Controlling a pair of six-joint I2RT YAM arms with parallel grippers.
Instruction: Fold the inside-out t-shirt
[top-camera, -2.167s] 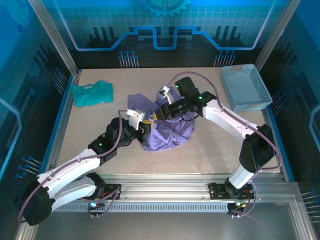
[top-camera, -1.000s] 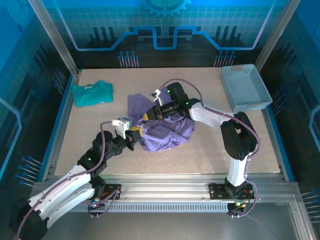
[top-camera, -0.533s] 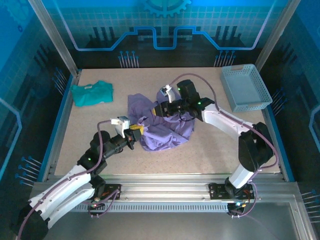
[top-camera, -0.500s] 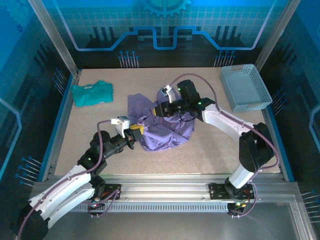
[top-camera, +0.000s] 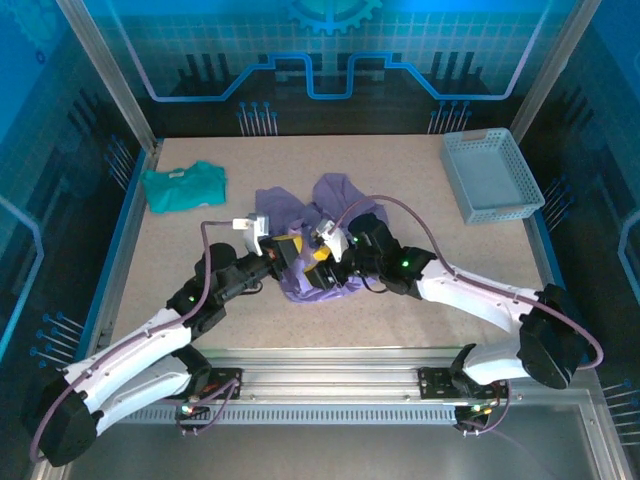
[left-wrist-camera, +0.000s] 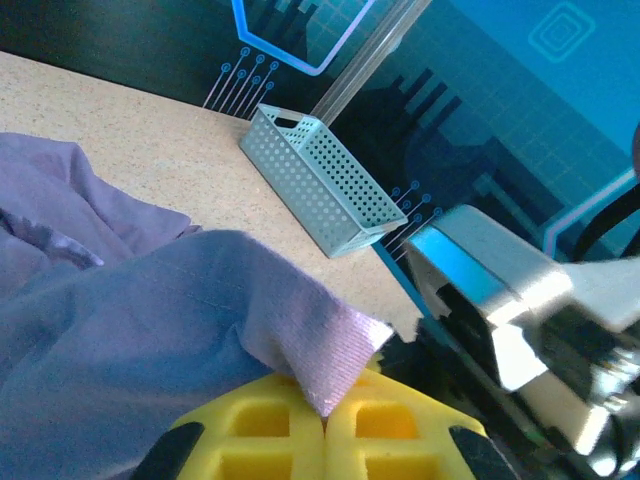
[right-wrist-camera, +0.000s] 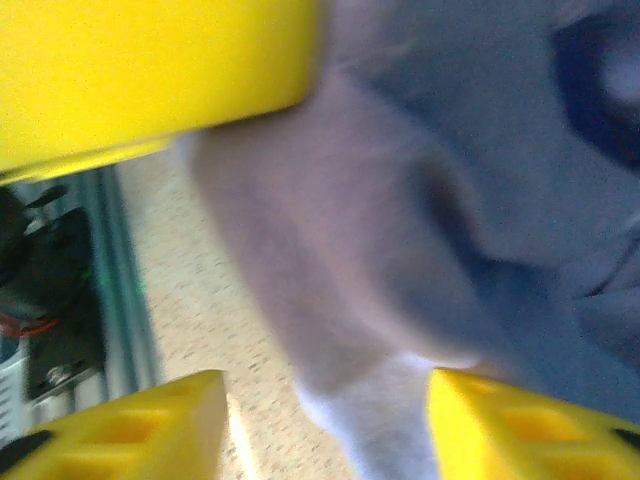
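Note:
The inside-out t-shirt (top-camera: 322, 205) lies crumpled in a lavender heap at mid-table. My left gripper (top-camera: 287, 252) is at the heap's near left edge, shut on a fold of it. In the left wrist view its yellow fingers (left-wrist-camera: 260, 430) pinch a corner of the purple cloth (left-wrist-camera: 330, 350). My right gripper (top-camera: 322, 256) is right beside it on the near side, open. In the right wrist view its two yellow fingertips (right-wrist-camera: 135, 420) stand apart, with a hanging edge of the shirt (right-wrist-camera: 400, 300) between them, blurred.
A folded teal shirt (top-camera: 184, 187) lies at the far left. A pale blue perforated basket (top-camera: 492, 176) stands at the far right, also visible from the left wrist as the basket (left-wrist-camera: 320, 185). The left gripper's yellow finger (right-wrist-camera: 150, 80) is close above the right gripper.
The right arm drew back from the shirt's far side to its near side, beside the left gripper, and its jaws opened. The left gripper rose a little, still holding cloth.

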